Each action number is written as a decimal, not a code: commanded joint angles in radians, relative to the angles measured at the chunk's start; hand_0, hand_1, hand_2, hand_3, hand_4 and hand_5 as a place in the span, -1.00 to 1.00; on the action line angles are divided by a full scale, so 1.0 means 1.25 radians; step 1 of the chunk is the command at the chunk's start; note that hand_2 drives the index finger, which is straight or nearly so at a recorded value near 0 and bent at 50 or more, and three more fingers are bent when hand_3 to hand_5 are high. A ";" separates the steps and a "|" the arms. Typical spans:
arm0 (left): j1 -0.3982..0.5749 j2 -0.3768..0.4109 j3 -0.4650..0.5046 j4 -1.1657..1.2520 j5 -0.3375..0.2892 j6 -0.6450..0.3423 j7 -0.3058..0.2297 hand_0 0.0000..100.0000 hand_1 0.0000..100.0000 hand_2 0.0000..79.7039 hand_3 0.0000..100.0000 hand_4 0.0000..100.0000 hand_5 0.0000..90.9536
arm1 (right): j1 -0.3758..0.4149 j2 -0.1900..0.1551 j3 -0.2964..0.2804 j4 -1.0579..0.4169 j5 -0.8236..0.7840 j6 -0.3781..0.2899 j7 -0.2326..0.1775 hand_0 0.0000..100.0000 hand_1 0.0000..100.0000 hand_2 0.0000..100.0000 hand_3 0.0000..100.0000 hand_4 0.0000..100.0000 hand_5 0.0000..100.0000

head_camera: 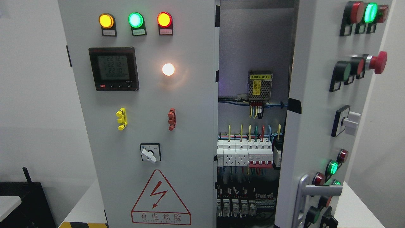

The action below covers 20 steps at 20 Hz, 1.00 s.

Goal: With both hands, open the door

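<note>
Single head view, no second view to overlap with. Camera faces the electrical cabinet point(142, 126) head-on and close: cabinet fills most of the frame, top and bottom cropped. Height roughly level with the meter display point(113, 68); slight downward tilt. Left door point(190, 142) seen flat-on, right door point(311, 95) swung out toward the camera, seen obliquely. Interior wiring point(250, 142) visible through the gap. White wall point(31, 95) at left.

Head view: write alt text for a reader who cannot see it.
A grey electrical cabinet stands with its right door swung open, showing breakers, wiring and a power supply inside. The closed left door carries four lit lamps, a digital meter, a rotary switch and a red shock-warning triangle. No robot hand is visible.
</note>
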<state>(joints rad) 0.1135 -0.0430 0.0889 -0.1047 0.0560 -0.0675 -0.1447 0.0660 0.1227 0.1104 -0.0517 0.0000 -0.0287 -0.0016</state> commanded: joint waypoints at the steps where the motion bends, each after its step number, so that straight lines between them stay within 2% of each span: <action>1: 0.000 0.000 0.000 0.000 0.001 0.000 0.000 -1.00 -1.00 -1.00 -1.00 -1.00 -1.00 | 0.000 0.000 0.000 0.000 0.020 0.000 0.000 -0.23 -1.00 -1.00 -1.00 -1.00 -1.00; 9: 0.004 0.000 -0.007 -0.006 0.001 -0.004 0.000 -1.00 -1.00 -1.00 -1.00 -1.00 -1.00 | 0.000 0.000 0.000 0.000 0.020 0.000 0.000 -0.23 -1.00 -1.00 -1.00 -1.00 -1.00; 10: 0.016 0.005 -0.018 -0.022 0.002 -0.012 0.000 -1.00 -1.00 -1.00 -1.00 -1.00 -1.00 | 0.000 0.000 0.000 0.000 0.020 0.000 0.000 -0.23 -1.00 -1.00 -1.00 -1.00 -1.00; 12: 0.101 0.023 -0.040 -0.158 0.013 -0.065 -0.007 -1.00 -1.00 -1.00 -1.00 -1.00 -1.00 | 0.000 0.000 -0.001 0.000 0.020 0.000 0.000 -0.23 -1.00 -1.00 -1.00 -1.00 -1.00; 14: 0.197 0.083 -0.047 -0.376 0.091 -0.094 -0.044 -1.00 -1.00 -1.00 -1.00 -1.00 -1.00 | 0.000 0.000 0.000 0.000 0.020 0.000 0.000 -0.23 -1.00 -1.00 -1.00 -1.00 -1.00; 17: 0.320 0.179 -0.034 -0.681 0.263 -0.098 -0.105 -1.00 -1.00 -1.00 -1.00 -1.00 -1.00 | 0.000 0.000 0.000 0.000 0.020 0.000 0.000 -0.23 -1.00 -1.00 -1.00 -1.00 -1.00; 18: 0.346 0.214 -0.020 -0.755 0.313 -0.099 -0.117 -1.00 -1.00 -1.00 -1.00 -1.00 -1.00 | 0.000 0.000 0.000 0.000 0.020 0.000 0.000 -0.23 -1.00 -1.00 -1.00 -1.00 -1.00; 20: 0.378 0.282 0.063 -0.870 0.398 -0.099 -0.137 -1.00 -1.00 -1.00 -1.00 -1.00 -1.00 | 0.000 0.000 0.000 0.001 0.020 0.000 0.000 -0.23 -1.00 -1.00 -1.00 -1.00 -1.00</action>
<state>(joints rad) 0.4067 0.0672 0.0675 -0.5025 0.3010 -0.1846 -0.2744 0.0660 0.1227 0.1104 -0.0519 0.0000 -0.0287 -0.0015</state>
